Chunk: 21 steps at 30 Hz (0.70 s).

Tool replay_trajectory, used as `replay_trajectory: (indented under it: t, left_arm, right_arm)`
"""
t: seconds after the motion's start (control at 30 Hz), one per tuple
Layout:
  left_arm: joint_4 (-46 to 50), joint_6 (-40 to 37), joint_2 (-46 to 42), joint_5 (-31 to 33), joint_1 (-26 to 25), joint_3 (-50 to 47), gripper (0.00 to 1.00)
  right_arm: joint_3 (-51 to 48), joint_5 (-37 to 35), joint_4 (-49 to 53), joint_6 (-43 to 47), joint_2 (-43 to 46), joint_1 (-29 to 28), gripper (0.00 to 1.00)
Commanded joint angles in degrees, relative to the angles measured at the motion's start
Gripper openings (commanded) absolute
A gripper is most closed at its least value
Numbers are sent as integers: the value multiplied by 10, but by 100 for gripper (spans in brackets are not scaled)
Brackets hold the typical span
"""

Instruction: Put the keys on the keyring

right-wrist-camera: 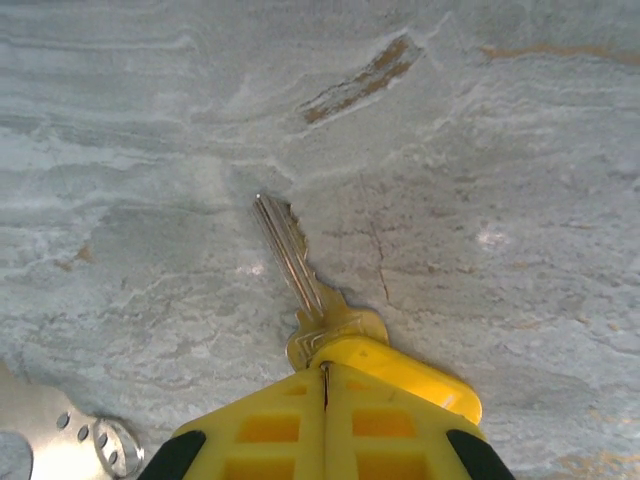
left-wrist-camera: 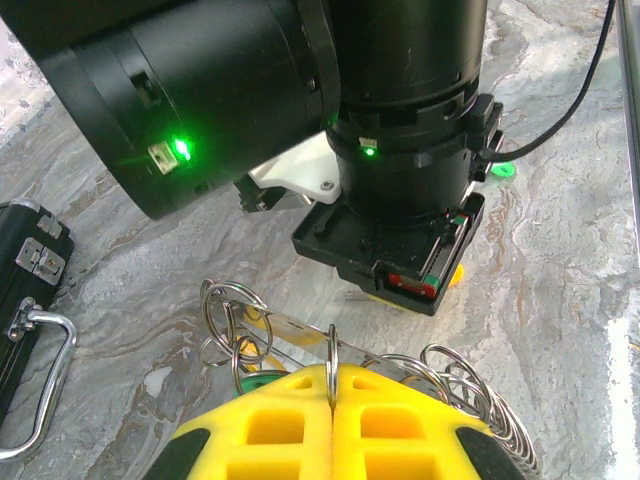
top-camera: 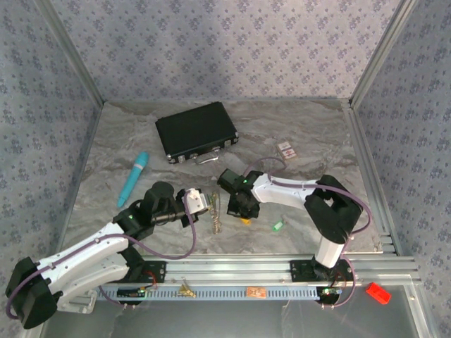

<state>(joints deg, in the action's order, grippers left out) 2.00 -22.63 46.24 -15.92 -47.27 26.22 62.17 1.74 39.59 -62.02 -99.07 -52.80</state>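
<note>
Yellow key [right-wrist-camera: 300, 280] is lying blade-down on the table [right-wrist-camera: 500, 150], head half hiding under the right gripper [right-wrist-camera: 325, 372] pinching it. Left gripper [left-wrist-camera: 332, 375] is clamping the keyring [left-wrist-camera: 235, 310] close by, loops partly hiding behind it. Green key [top-camera: 278, 226] is sitting nearby.

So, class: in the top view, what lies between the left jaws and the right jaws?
The keyring, silvery rings pinched in the shut left jaws; the left wrist view shows it too. The right jaws are shut on a yellow-headed key.
</note>
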Motion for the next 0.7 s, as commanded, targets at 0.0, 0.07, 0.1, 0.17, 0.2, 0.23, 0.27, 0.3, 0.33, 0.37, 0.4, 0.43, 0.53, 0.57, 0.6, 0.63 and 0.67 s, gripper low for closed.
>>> replay_trajectory:
  t: [0.0,0.07,0.1,0.17,0.2,0.23,0.27,0.3,0.33,0.37,0.4,0.43,0.53,0.57,0.6,0.63,0.67]
  left_arm:
    - [24,5,1,0,-3,18,0]
    - [26,13,0,0,-3,20,0]
    - [27,17,0,1,-3,21,0]
    - [34,26,-2,1,-3,25,0]
    - [36,30,-3,2,-4,27,0]
    - [39,34,-5,2,-3,29,0]
    - [41,41,-6,2,-3,30,0]
    - [42,45,-7,2,-3,32,0]
    - [45,51,-7,2,-3,35,0]
    - [49,54,-6,2,-4,38,0]
    - [53,57,-5,1,-3,40,0]
    - [57,58,-5,1,-3,41,0]
    - [56,62,-6,3,-3,39,0]
    - [55,62,-5,4,-3,38,0]
    - [54,61,-4,6,-3,37,0]
    - [53,61,-3,7,-3,35,0]
    - [50,60,-2,7,-4,33,0]
  right_arm:
    - [4,-43,24,73,70,2,0]
    - [-12,-46,-4,149,110,5,0]
    - [-21,-41,-16,183,126,7,0]
    - [-31,-23,-39,254,154,18,0]
    - [-30,-19,-42,291,163,23,0]
    - [-29,-10,-49,328,173,28,0]
    - [-27,12,-58,372,179,32,0]
    - [-24,26,-69,405,185,36,0]
    - [-22,46,-74,443,191,39,0]
    - [-23,69,-79,468,195,45,0]
    - [-23,76,-77,474,195,49,0]
    - [-25,97,-76,476,192,58,0]
    - [-33,117,-61,454,168,77,0]
    - [-35,106,-46,436,152,83,0]
    - [-37,101,-28,425,136,90,0]
    - [-42,99,-21,415,119,96,0]
    - [-48,88,-19,409,109,98,0]
